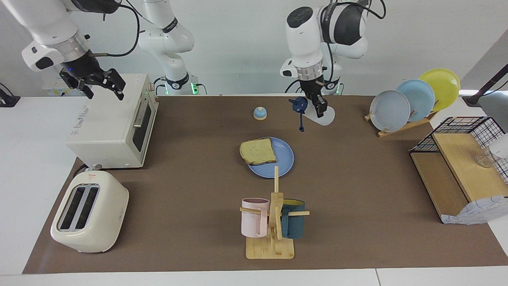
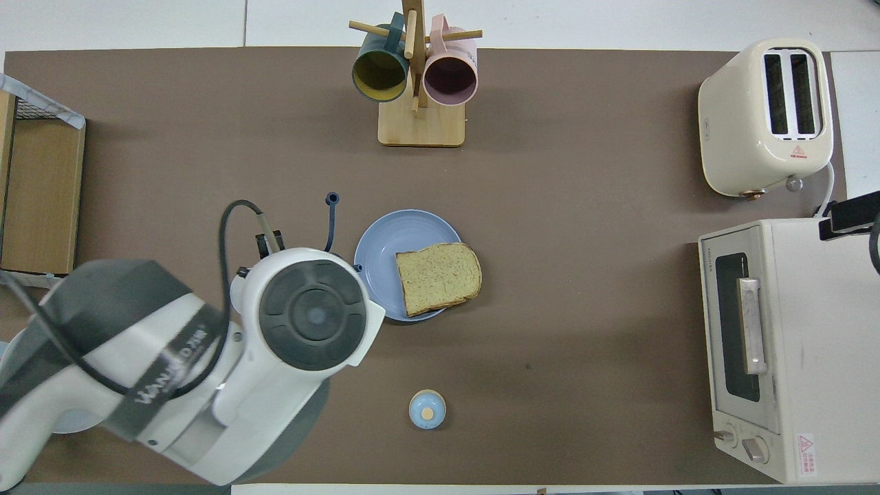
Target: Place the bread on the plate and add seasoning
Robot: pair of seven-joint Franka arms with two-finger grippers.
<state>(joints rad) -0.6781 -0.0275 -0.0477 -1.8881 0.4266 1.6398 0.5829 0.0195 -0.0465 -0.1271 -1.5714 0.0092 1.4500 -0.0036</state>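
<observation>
The bread [image 1: 258, 151] [image 2: 438, 276] lies on the blue plate [image 1: 285, 159] [image 2: 378, 256] at mid-table, one edge overhanging the rim toward the right arm's end. My left gripper [image 1: 319, 108] is shut on the seasoning [image 1: 326, 117], a whitish bottle tipped on its side in the air. Its navy cap [image 1: 298, 104] points toward the right arm's end and its loop [image 1: 301, 128] [image 2: 331, 220] dangles. It hangs over the mat beside the plate's rim. In the overhead view the left arm hides gripper and bottle. My right gripper [image 1: 101, 82] [image 2: 849, 214] waits open above the toaster oven.
A blue-domed bell [image 1: 260, 113] [image 2: 427, 409] sits nearer the robots than the plate. The toaster oven [image 1: 107, 127] [image 2: 777, 344] and toaster [image 1: 89, 210] [image 2: 766, 117] stand at the right arm's end. A mug rack [image 1: 272, 222] [image 2: 416, 75], a rack of upright plates [image 1: 412, 99] and a wooden shelf [image 1: 460, 167] also stand here.
</observation>
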